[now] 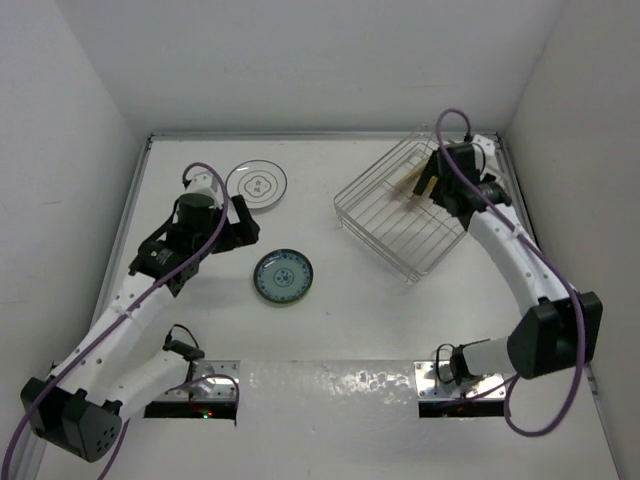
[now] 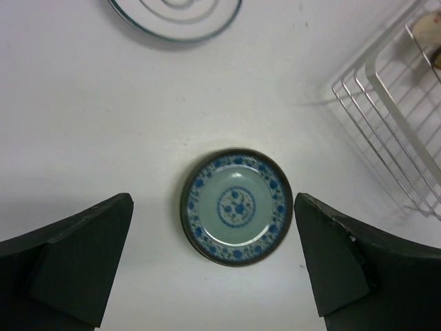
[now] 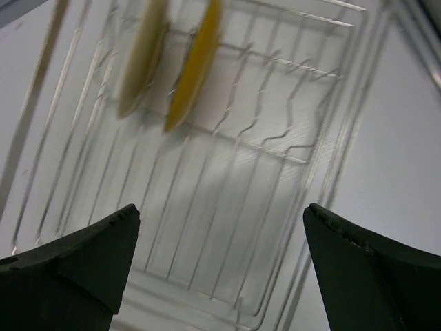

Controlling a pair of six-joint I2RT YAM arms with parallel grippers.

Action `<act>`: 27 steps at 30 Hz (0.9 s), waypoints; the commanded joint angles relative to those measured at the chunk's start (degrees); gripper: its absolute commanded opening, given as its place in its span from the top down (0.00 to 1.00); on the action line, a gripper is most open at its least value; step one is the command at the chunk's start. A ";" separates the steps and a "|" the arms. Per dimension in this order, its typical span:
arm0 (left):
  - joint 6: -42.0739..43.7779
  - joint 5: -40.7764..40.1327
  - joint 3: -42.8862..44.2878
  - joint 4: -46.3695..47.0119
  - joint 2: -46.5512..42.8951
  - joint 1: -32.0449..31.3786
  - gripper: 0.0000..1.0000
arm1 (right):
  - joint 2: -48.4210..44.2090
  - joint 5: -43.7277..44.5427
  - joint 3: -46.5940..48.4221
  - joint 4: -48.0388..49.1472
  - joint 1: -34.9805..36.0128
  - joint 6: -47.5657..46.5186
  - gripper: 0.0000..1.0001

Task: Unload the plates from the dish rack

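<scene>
The silvery wire dish rack (image 1: 400, 215) stands at the back right and also shows in the right wrist view (image 3: 227, 207). Two plates stand on edge in it: a yellow one (image 3: 195, 65) and a cream one (image 3: 142, 58). My right gripper (image 3: 220, 276) is open and empty, above the rack (image 1: 437, 183). A teal-blue patterned plate (image 1: 283, 277) lies flat on the table; in the left wrist view it (image 2: 236, 205) lies between and ahead of my open, empty left gripper (image 2: 213, 276). A white plate with printed marks (image 1: 256, 185) lies flat behind it.
White walls close in the table (image 1: 330, 340) on three sides. The rack's corner (image 2: 393, 110) shows at the right of the left wrist view. The white plate's rim (image 2: 176, 17) shows at its top.
</scene>
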 commanded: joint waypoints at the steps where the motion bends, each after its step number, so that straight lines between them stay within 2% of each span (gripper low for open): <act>1: 7.69 -9.36 2.46 -4.59 -4.91 -0.25 0.00 | 5.10 2.39 7.37 -3.60 -6.97 1.73 0.01; 3: 6.74 -12.19 -1.12 -1.35 -7.12 -0.25 0.00 | 7.22 1.78 9.14 -2.29 -9.00 1.73 0.05; 5: 6.29 -10.63 -4.30 1.82 -9.94 -0.16 0.00 | 10.91 -1.01 12.39 -0.62 -9.80 1.47 0.14; 6: 6.99 -9.22 -3.44 1.05 -9.51 -0.16 0.00 | 13.71 -1.82 15.10 0.00 -10.24 0.94 0.21; 7: 7.08 -9.21 -3.09 0.78 -9.24 -0.16 0.00 | 13.74 -2.26 16.52 -0.08 -10.33 0.68 0.23; 12: 7.08 -7.72 -3.96 1.83 -8.27 -0.25 0.00 | 23.74 -0.33 24.70 -3.51 -10.51 1.46 0.26; 17: 7.26 -7.10 -4.05 2.01 -8.45 -0.25 0.00 | 31.22 -2.09 30.24 -5.36 -10.59 2.78 0.30; 20: 7.26 -6.92 -4.14 2.10 -8.71 -0.25 0.00 | 35.26 -2.79 32.00 -5.45 -10.59 3.57 0.43; 21: 7.26 -6.92 -4.23 2.10 -8.71 -0.25 0.00 | 36.58 -2.71 32.44 -5.79 -10.59 4.27 0.51; 22: 7.26 -6.84 -4.23 2.10 -8.71 -0.25 0.00 | 36.85 -2.62 32.36 -5.89 -10.59 4.71 0.54; 24: 7.35 -6.75 -4.23 2.10 -8.63 -0.25 0.00 | 36.51 -2.27 30.70 -5.01 -10.51 6.03 0.67; 27: 7.35 -6.57 -4.23 2.19 -8.54 -0.25 0.00 | 35.63 -1.04 29.11 -3.60 -10.51 8.22 0.72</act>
